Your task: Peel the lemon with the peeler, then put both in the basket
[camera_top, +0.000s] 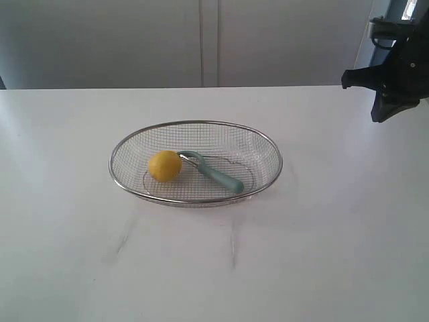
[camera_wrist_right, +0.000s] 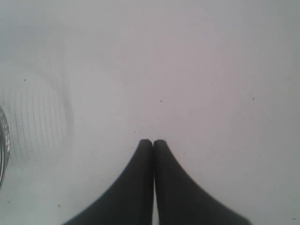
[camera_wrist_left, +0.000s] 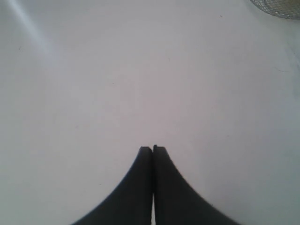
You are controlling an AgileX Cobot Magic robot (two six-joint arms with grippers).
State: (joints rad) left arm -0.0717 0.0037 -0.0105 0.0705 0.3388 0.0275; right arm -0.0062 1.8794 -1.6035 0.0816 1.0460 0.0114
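White table [camera_top: 335,255]; pale wall [camera_top: 120,40], seemingly panelled; left gripper [camera_wrist_left: 153,149], right gripper [camera_wrist_right: 153,142] clenched empty.

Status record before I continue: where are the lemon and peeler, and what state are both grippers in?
lemon: inside basket, left part in the exterior view
peeler: inside basket, lying flat, head beside the lemon, handle pointing right
basket: on table, centre
left gripper: shut, holding nothing, over the table
right gripper: shut, holding nothing, over the table
lemon peeled: cannot tell
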